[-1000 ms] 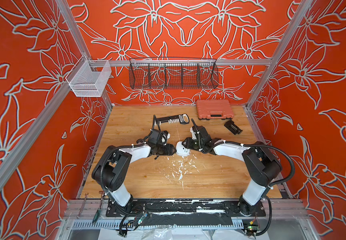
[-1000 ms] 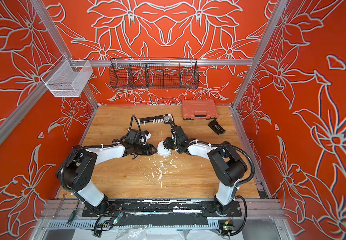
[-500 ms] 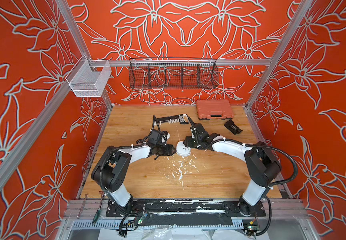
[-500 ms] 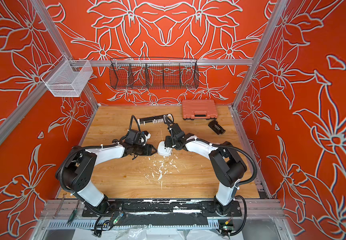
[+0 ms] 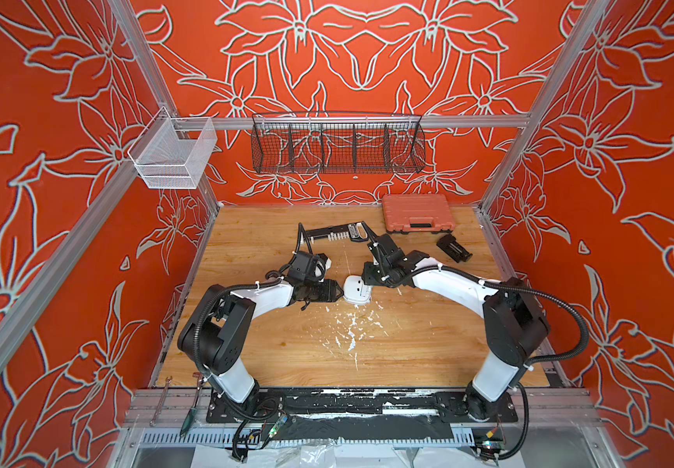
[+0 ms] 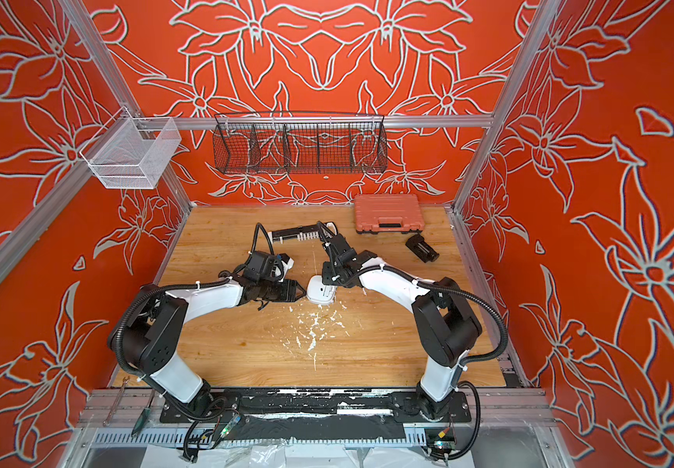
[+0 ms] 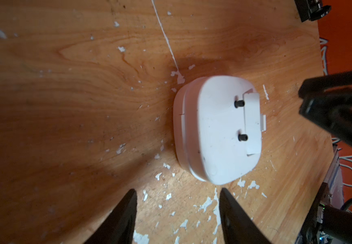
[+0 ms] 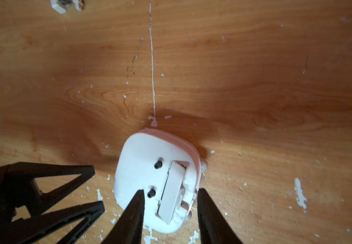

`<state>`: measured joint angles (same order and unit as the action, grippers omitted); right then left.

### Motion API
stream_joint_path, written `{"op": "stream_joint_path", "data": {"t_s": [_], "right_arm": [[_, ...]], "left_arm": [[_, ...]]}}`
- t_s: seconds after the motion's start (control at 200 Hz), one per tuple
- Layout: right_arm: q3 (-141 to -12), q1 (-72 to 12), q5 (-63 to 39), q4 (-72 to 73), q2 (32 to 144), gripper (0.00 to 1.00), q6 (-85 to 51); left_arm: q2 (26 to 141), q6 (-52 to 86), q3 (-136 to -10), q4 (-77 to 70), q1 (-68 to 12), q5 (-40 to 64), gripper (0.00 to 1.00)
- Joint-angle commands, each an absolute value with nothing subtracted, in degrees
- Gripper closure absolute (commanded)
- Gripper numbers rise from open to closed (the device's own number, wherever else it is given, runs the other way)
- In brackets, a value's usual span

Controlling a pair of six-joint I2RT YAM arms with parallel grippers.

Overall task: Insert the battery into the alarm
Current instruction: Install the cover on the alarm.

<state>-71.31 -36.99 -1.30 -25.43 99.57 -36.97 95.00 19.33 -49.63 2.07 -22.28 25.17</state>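
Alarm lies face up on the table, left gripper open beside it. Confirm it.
No: the alarm lies face down, back and two black knobs upward, per the left wrist view. It is on the table, left gripper open beside it.

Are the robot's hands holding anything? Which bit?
Left end effector holds nothing. Right end effector is open and clear of the alarm, holding nothing.

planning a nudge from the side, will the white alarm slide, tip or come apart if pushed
Likely slides rather than tips: the alarm lies flat, back up, on the smooth wooden table. Its rounded plastic edges may slip in a grip. Its back cover looks lifted at one edge, so it might pop loose.
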Motion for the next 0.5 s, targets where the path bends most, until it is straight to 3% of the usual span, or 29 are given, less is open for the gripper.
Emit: {"op": "stream_joint_path", "data": {"t_s": [0.0, 0.495], "right_arm": [[-70.18, -37.27, -0.82, -30.27, 97.66, 0.58, -39.55], [-66.63, -35.88, -4.25, -23.91, 99.73, 0.69, -44.52]], "left_arm": [[94.11, 18.51, -51.51, 1.77, -22.24, 25.66, 0.40], [98.00, 18.81, -53.06, -0.80, -22.23, 29.62, 0.40]]}}
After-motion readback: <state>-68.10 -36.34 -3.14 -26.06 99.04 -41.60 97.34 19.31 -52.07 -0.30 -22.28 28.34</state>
